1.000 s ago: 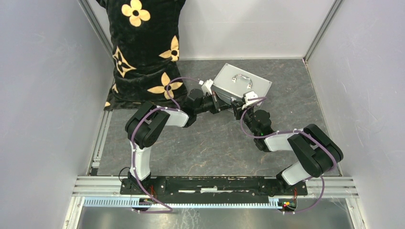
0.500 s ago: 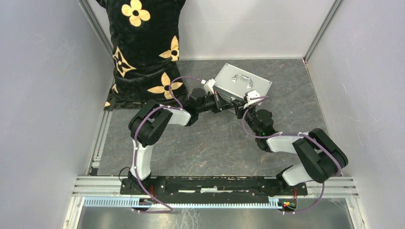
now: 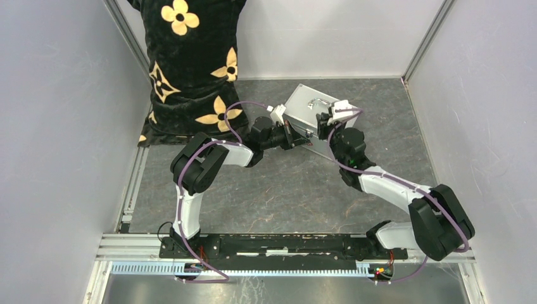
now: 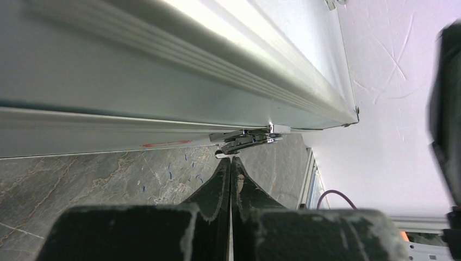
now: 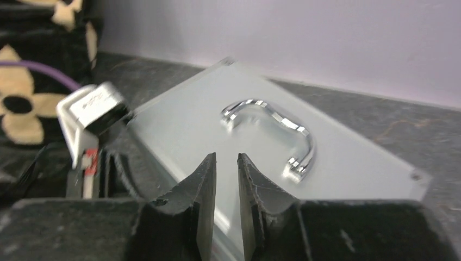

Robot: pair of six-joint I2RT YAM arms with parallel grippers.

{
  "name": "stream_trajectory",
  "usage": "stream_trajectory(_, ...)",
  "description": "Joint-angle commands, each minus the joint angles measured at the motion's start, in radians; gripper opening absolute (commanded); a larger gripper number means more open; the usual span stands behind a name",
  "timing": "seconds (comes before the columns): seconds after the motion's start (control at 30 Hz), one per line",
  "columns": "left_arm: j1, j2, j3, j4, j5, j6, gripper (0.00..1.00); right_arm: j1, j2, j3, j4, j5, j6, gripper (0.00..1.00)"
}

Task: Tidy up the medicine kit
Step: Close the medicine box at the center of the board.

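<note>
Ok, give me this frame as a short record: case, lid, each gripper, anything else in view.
case: rectangular silver-grey metal medicine kit, far centre of grey marbled table
lid: closed, curved chrome handle on top
left gripper: shut, tips right by a latch
right gripper: slightly open, empty, above the case's near edge
other: black cloth with gold flowers, far left

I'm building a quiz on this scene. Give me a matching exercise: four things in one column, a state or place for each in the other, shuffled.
1. left gripper
2. right gripper
3. handle
4. flowered cloth

A. far left corner
B. fingers slightly apart, nothing between them
C. shut, tips by the latch
D. on the lid of the metal case

Pairs: 1-C, 2-B, 3-D, 4-A
</note>
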Motion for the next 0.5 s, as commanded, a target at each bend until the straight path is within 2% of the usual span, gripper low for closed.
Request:
stream_trajectory(0.0,-0.009,-0.021,0.015,0.015,0.009,0.025,0.02,-0.021,0.011,0.14,-0.197,0.144,-0.033,0.27)
stream_trajectory(0.2,-0.017,-0.037,0.008,0.013,0.01,0.025,0.02,-0.06,0.069,0.267,-0.31,0.21,-0.008,0.3)
stream_trajectory(0.33,-0.017,-0.043,0.008,0.008,0.005,0.027,0.02,-0.119,0.177,0.468,-0.512,0.22,0.032,0.35)
stream_trajectory(0.47,-0.017,-0.05,0.011,-0.011,0.0,0.037,0.02,-0.207,0.291,0.677,-0.721,0.139,0.112,0.33)
